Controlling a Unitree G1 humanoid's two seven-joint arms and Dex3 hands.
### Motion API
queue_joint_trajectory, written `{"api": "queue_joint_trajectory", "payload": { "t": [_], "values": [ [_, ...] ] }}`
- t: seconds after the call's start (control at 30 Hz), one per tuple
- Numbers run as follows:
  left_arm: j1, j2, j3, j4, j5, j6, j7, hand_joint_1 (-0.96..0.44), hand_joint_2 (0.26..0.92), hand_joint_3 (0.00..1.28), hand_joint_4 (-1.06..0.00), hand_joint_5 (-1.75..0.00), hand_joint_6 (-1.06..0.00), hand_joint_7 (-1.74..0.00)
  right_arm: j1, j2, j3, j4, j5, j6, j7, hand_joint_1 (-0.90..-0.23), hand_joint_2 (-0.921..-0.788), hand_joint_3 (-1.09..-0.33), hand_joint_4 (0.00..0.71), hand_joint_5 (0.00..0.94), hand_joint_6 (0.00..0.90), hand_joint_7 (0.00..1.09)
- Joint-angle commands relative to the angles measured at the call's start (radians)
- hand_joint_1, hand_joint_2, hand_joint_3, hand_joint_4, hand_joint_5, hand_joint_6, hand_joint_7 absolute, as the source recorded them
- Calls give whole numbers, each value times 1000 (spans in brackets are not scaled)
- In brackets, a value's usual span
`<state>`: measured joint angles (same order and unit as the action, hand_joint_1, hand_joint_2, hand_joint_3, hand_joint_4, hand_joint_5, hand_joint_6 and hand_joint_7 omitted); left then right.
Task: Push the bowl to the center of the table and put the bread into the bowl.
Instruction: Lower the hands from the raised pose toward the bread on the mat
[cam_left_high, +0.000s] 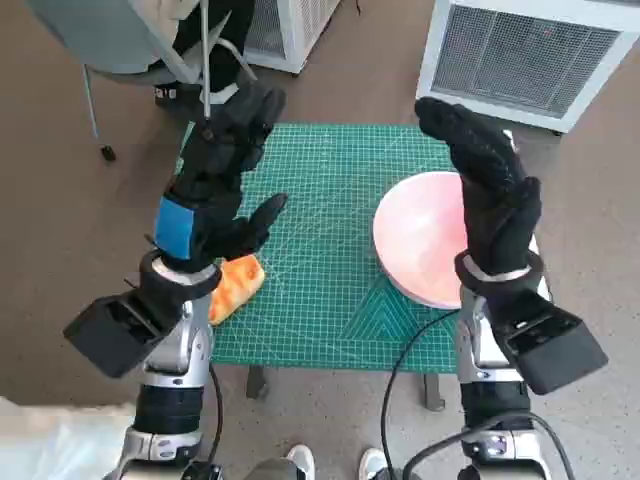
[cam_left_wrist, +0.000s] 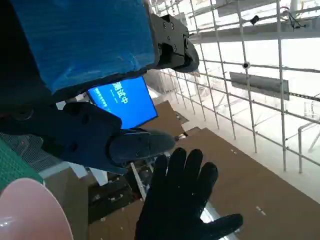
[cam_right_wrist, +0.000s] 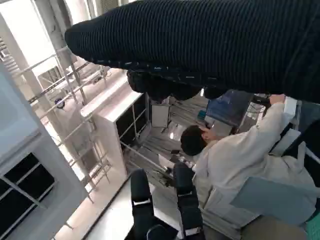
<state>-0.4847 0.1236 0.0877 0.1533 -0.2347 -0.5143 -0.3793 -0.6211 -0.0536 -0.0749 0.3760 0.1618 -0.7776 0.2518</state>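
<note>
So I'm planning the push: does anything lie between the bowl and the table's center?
Nothing visible does. The pink bowl sits on the right of the green mat; the bread lies at the left edge, off that path.

Brown floor (cam_left_high: 60, 180), a grey chair (cam_left_high: 110, 35), white grilled units (cam_left_high: 530, 55) behind the table.

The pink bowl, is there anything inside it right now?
The visible part of the pink bowl is empty. The right robot hand covers its right side, so that part cannot be checked. The bread lies on the green mat.
</note>
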Motion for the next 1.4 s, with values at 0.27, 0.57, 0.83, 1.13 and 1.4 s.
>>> {"api": "queue_joint_trajectory", "payload": {
  "t": [0.27, 0.57, 0.83, 1.13, 1.4],
  "values": [
    [29, 10, 11, -2, 9, -36, 9, -360, 921, 373, -318, 0, -306, -172, 30, 5, 7, 5, 16, 2, 14, -576, -921, -814, 348, 37, -1, 721],
    [49, 12, 11, -24, 8, -32, 17, -358, 921, 371, -318, 0, -317, -152, 37, 10, 13, -2, 18, 1, 13, -578, -921, -813, 346, 35, -1, 722],
    [67, 15, 12, -33, 7, -34, 17, -357, 921, 368, -321, -1, -338, -113, 40, -1, 0, 13, 26, -12, 15, -583, -921, -810, 348, 35, -1, 715],
    [92, 14, 10, -49, 15, -30, 29, -371, 921, 364, -323, -1, -354, -89, 0, -75, -124, 202, -37, -88, -102, -564, -921, -822, 339, 29, -1, 708],
    [116, 19, 11, -52, 10, -33, 35, -375, 921, 361, -323, -1, -364, -82, -35, -122, -203, 413, -170, -102, -363, -524, -921, -857, 349, 40, -1, 833]
  ]
}}
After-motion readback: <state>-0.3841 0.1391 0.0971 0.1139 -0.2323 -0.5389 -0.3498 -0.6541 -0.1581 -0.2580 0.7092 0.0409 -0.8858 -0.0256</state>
